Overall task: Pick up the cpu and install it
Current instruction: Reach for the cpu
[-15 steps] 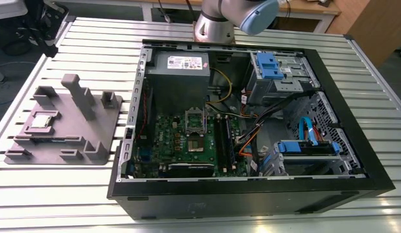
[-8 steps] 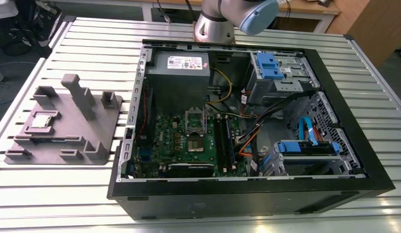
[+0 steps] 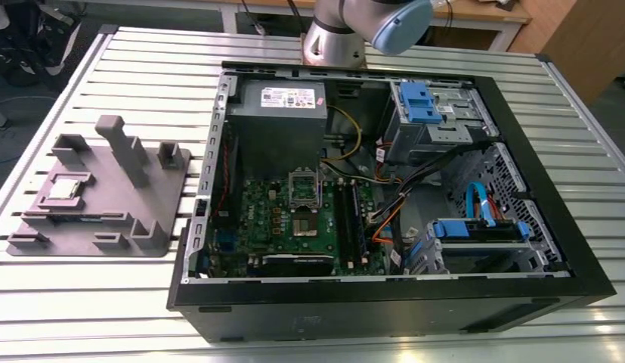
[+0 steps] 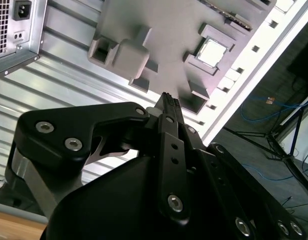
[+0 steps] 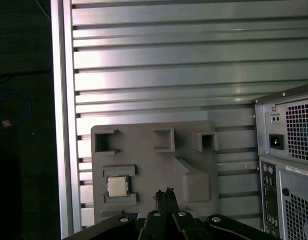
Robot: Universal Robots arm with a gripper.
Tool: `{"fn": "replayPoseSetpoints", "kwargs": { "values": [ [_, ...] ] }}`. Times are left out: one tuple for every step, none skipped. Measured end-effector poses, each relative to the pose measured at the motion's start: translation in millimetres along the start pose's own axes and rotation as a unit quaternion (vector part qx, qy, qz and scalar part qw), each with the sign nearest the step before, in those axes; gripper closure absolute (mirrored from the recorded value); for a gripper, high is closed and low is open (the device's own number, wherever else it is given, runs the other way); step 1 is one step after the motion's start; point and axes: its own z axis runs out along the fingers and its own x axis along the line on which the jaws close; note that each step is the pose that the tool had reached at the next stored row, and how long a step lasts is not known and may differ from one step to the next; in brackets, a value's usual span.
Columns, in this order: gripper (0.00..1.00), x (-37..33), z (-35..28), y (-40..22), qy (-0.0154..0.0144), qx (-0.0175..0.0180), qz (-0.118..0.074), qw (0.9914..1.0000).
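- Hovering above the grey fixture block, the gripper has its jaws pressed together with nothing between them. The second wrist view shows the same closed tips.
- The cpu is seated flat in the fixture block, metal lid up. It is clear of the jaws and untouched in both wrist views.
- In the exterior view the cpu and its block sit on the slatted metal desk, close to the desk's edge at the exterior view's left. The block is right beside the open computer case.
- Inside the case, the green motherboard carries the socket. Its frame looks lifted and no chip shows in it, so I judge the install not done.
- The arm stands at the desk's far edge behind the case.
- Handling guess: the cpu should be light, thin and rigid. The lid looks smooth and likely slippery, and the underside contacts are probably fragile.
- Grip guess: take it by two opposite side edges. A light pinch should do, and keeping it level should keep it from tilting or slipping.
- The block's raised walls hug the chip, so finger room at the edges looks tight. I can't tell which sides are open.
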Motion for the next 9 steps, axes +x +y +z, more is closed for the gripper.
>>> {"fn": "replayPoseSetpoints", "kwargs": {
  "values": [
    [0.89, 2.1, 0.6, -0.2, 0.0, 0.0, 0.0, 1.0],
    [0.89, 4.2, 1.1, -0.4, 0.0, 0.0001, 0.0, 1.0],
    [0.89, 6.6, 1.7, -0.6, 0.0001, 0.0003, 0.0, 1.0],
    [0.89, 8.7, 2.5, -0.8, 0.0, 0.0003, 0.0, 1.0],
    [0.89, 10.6, 3.1, -0.9, 0.0, 0.0005, 0.0, 1.0],
    [0.89, 12.4, 3.9, -1.1, 0.0, 0.0007, 0.0, 1.0],
    [0.89, 14.1, 4.7, -1.3, 0.0, 0.0008, 0.0, 1.0],
    [0.89, 15.5, 5.5, -1.5, 0.0, 0.0009, 0.0, 1.0],
    [0.89, 17.1, 6.3, -1.7, 0.0, 0.001, 0.0, 1.0]
  ]
}}
